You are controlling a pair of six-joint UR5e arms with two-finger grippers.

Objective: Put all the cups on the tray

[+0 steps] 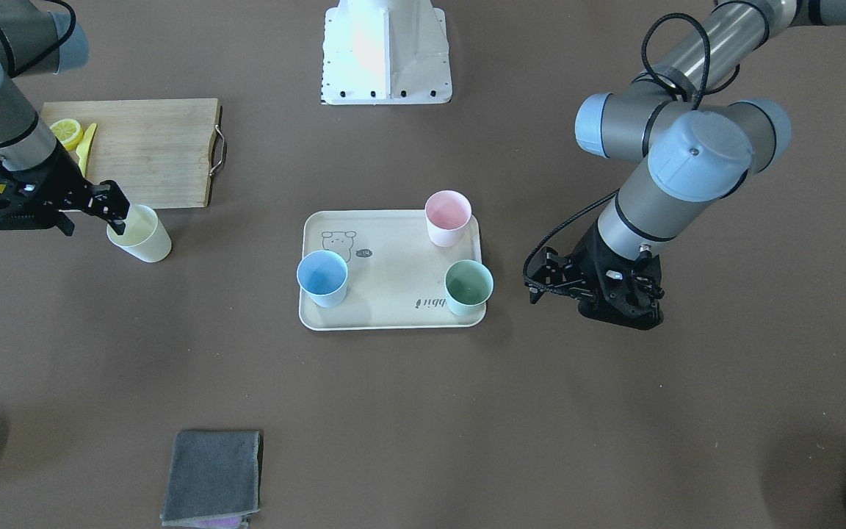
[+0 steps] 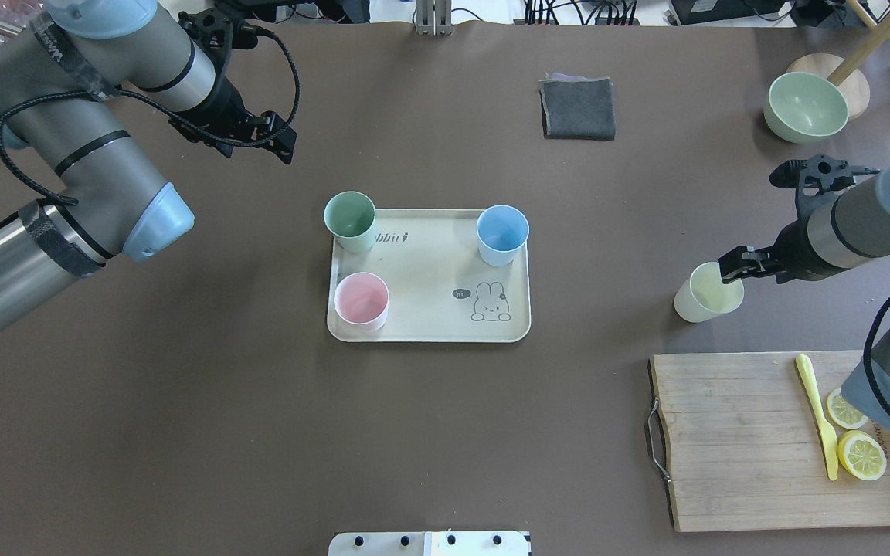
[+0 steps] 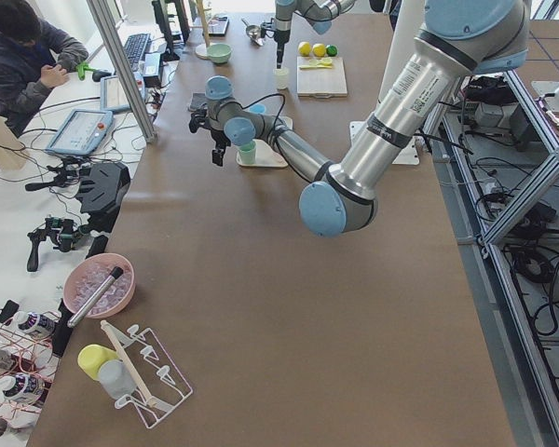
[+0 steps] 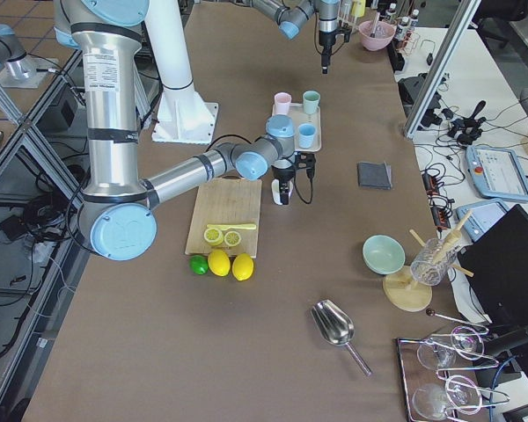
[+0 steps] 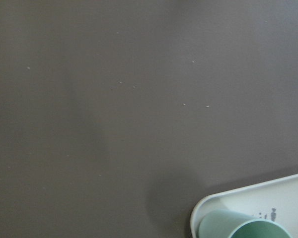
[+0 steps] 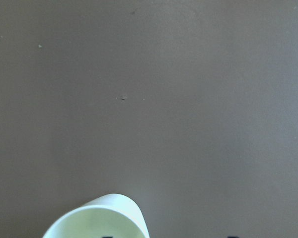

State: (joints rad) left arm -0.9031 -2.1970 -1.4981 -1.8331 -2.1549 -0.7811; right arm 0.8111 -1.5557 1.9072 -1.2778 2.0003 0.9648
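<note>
The cream tray (image 1: 393,257) with the rabbit drawing lies mid-table, also in the overhead view (image 2: 422,286). On it stand a pink cup (image 1: 447,217), a blue cup (image 1: 322,278) and a green cup (image 1: 468,286). A pale yellow cup (image 2: 704,295) stands on the table off the tray, near the cutting board. My right gripper (image 2: 731,266) is at its rim. In the right wrist view one fingertip is inside the cup (image 6: 97,220) and one outside, set apart. My left gripper (image 2: 279,143) is open and empty over bare table beyond the green cup (image 5: 233,225).
A wooden cutting board (image 2: 746,440) with lemon slices (image 2: 861,454) and a yellow knife (image 2: 817,413) lies just behind the yellow cup. A grey cloth (image 2: 578,108) and a green bowl (image 2: 806,106) sit at the far side. The robot base (image 1: 386,51) stands behind the tray.
</note>
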